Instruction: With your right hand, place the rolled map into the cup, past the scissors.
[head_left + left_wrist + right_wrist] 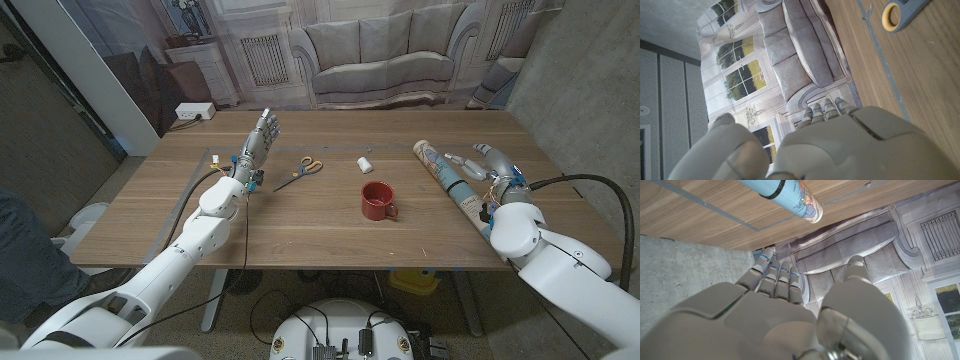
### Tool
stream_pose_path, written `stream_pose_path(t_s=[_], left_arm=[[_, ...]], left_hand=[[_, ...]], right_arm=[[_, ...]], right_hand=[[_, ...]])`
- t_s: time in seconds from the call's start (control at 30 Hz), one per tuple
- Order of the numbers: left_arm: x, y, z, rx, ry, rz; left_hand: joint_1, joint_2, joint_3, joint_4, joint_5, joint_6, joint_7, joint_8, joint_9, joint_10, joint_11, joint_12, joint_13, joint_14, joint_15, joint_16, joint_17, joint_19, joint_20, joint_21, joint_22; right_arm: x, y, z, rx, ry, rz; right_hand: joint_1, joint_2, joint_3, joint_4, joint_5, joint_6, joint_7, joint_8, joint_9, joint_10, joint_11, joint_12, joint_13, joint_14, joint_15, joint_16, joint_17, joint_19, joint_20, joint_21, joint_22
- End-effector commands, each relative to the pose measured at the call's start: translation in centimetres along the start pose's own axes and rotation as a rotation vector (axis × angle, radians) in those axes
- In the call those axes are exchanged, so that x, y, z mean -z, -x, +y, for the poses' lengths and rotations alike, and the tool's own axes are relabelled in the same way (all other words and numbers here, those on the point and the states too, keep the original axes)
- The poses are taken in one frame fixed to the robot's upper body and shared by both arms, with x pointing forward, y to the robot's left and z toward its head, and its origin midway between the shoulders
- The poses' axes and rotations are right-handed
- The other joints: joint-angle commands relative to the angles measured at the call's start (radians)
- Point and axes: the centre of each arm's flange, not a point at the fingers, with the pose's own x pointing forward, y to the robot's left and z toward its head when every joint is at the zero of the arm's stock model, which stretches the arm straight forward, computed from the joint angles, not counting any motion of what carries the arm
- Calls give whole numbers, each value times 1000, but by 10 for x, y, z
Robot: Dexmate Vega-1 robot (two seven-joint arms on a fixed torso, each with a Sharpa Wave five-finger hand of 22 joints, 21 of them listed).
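The rolled map, light blue with a black band, lies on the table at the right, running from far to near. In the right wrist view the map lies apart from the hand. My right hand stands just right of the map, fingers apart, holding nothing. A red cup stands upright near the table's middle. The scissors with yellow handles lie left of the cup, and one handle shows in the left wrist view. My left hand is raised left of the scissors, fingers straight, empty.
A small white roll lies on the wooden table just beyond the cup. A printed sofa backdrop hangs behind the table. A white power strip sits on the table at the far left corner.
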Motion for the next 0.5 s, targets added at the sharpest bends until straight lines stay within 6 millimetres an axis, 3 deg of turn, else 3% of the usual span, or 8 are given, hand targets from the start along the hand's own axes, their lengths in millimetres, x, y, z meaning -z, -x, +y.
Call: stream_pose_path(t_s=[0.03, 0.5], left_arm=[[-1, -1, -3, 4, 0, -2], [-1, 0, -5, 9, 0, -4]], left_hand=[[4, 1, -6, 2, 0, 11, 2, 3, 5, 1, -2, 5, 6, 1, 1, 2, 4, -3, 2, 7, 3], [4, 3, -9, 2, 0, 11, 1, 3, 5, 1, -3, 5, 6, 0, 2, 2, 4, -3, 2, 7, 3]], right_arm=[[-1, 2, 0, -15, 50, 35], [-2, 4, 1, -32, 78, 80]], right_hand=[[40, -6, 8, -17, 12, -6, 1, -3, 4, -2, -5, -3, 3, 12, 0, -5, 1, 11, -3, -9, 1], [85, -29, 8, -26, 24, -14, 7, -6, 4, -10, -1, -8, 3, 6, 6, -11, 0, 6, 5, -24, 2]])
